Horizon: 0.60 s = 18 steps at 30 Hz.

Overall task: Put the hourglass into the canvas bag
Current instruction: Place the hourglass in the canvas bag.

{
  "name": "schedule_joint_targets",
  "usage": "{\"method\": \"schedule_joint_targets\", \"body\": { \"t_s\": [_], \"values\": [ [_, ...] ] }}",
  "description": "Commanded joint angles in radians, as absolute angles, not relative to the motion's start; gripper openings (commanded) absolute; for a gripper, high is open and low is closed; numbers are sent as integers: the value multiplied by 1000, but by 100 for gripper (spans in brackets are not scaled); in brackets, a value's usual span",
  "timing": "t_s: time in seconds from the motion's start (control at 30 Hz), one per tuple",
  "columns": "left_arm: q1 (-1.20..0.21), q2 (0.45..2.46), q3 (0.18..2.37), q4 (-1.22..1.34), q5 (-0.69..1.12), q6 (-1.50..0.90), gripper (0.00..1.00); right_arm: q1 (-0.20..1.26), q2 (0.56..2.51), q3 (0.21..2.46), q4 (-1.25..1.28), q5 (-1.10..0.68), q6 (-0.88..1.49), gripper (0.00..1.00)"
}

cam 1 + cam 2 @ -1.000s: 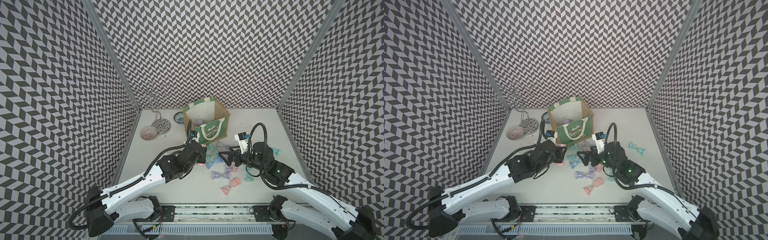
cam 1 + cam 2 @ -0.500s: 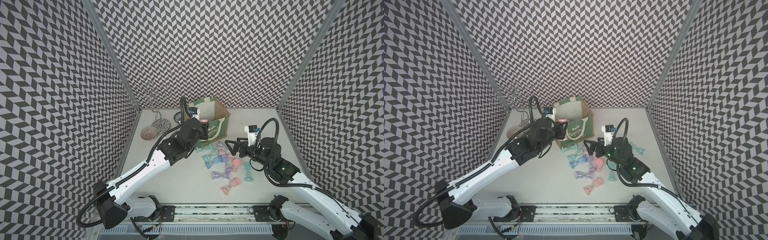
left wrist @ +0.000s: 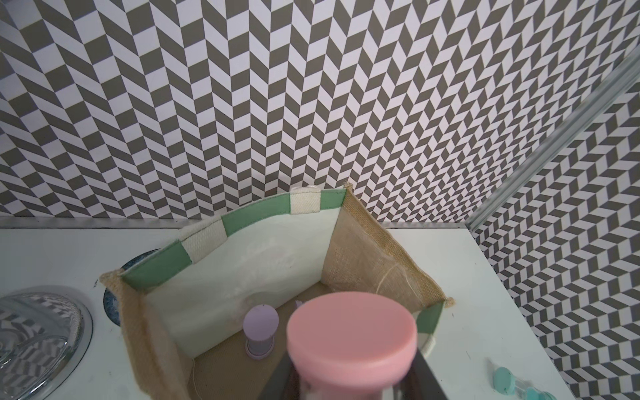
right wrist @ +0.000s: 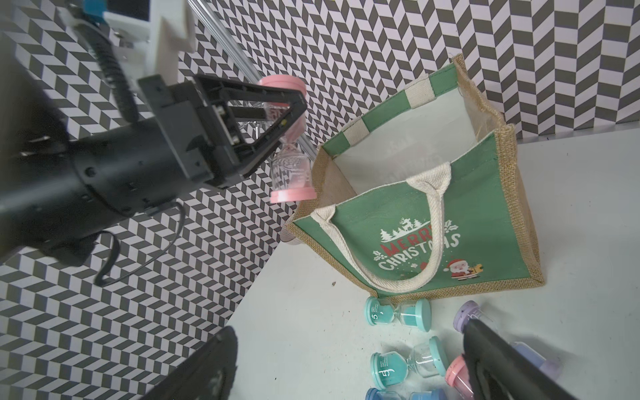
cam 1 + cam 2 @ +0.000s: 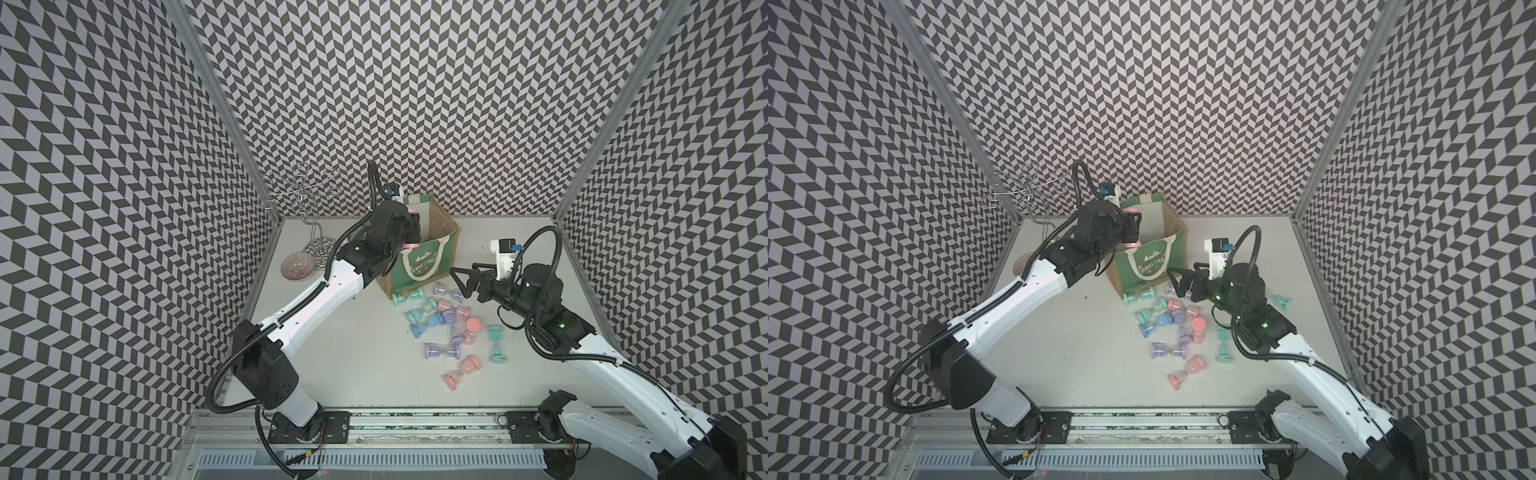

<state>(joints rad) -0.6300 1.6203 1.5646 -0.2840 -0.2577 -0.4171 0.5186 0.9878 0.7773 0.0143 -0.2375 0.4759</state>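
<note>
Hanging upright in the air, the pink-capped clear plastic hourglass (image 4: 290,166) sits at the mouth of the boxy tan jute canvas bag (image 4: 485,214), which stands open on the table. The bag has a green "Merry Christmas" front panel, white rope handles, a green-and-white striped rim and a white lining. In both top views the hourglass (image 5: 409,246) lies over the front corner of the bag (image 5: 440,232) nearest the left arm. It is not down inside, and I cannot tell whether its lower cap touches the rim.

The black left gripper (image 4: 294,110) is clenched on the upper bulb of the hourglass, a finger on either side. In the left wrist view the pink top cap fills the foreground just over the bag's front edge.

A small lilac hourglass (image 3: 260,332) stands upright on the bag's floor, close to the white lining.

The black right gripper (image 5: 458,282) has its jaws spread wide and grasps nothing. It hovers just off the bag's other front corner, above the nearest loose timers.

A scatter of pastel hourglasses (image 5: 449,320) in teal, blue, lilac and pink lies on the white tabletop (image 5: 353,353) in front of the bag. One teal hourglass (image 4: 398,313) lies on its side right against the bag's front bottom edge.

Near the far left corner stand a chrome wire stand (image 5: 307,199) and a clear glass bowl (image 5: 297,266), well apart from the bag. A dark blue patterned dish (image 3: 112,304) shows partly from behind the bag.
</note>
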Motion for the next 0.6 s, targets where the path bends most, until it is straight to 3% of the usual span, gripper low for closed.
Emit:
{"method": "schedule_joint_targets", "body": {
  "t_s": [0.0, 0.57],
  "values": [
    [-593, 1684, 1641, -250, -206, -400, 30, 506, 1009, 804, 97, -266, 461, 99],
    [-534, 2036, 1899, -302, -72, -397, 30, 449, 1096, 802, 158, -338, 477, 99]
  ]
}}
